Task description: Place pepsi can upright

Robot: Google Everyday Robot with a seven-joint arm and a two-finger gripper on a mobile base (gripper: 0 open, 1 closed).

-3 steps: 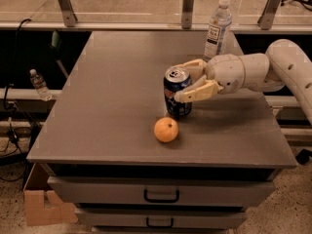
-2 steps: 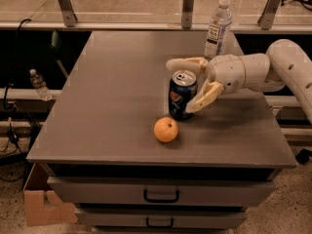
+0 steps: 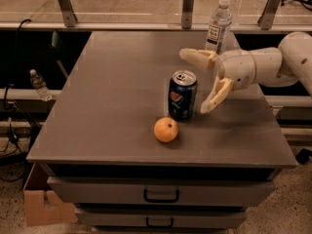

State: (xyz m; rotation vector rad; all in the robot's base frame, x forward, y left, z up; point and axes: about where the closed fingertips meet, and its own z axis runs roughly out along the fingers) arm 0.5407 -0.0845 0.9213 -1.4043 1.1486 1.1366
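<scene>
The pepsi can, dark blue with a silver top and round logo, stands upright near the middle of the grey table. My gripper is open just to the right of the can, one finger behind it and the other beside it, neither touching the can. The white arm reaches in from the right edge.
An orange lies in front of the can near the table's front edge. A clear water bottle with a white cap stands at the back right. Drawers are below the tabletop. Another small bottle sits off the table at the left.
The gripper was open at the can, then opened a little wider and drew back to the right. The can stays standing upright on the table.
</scene>
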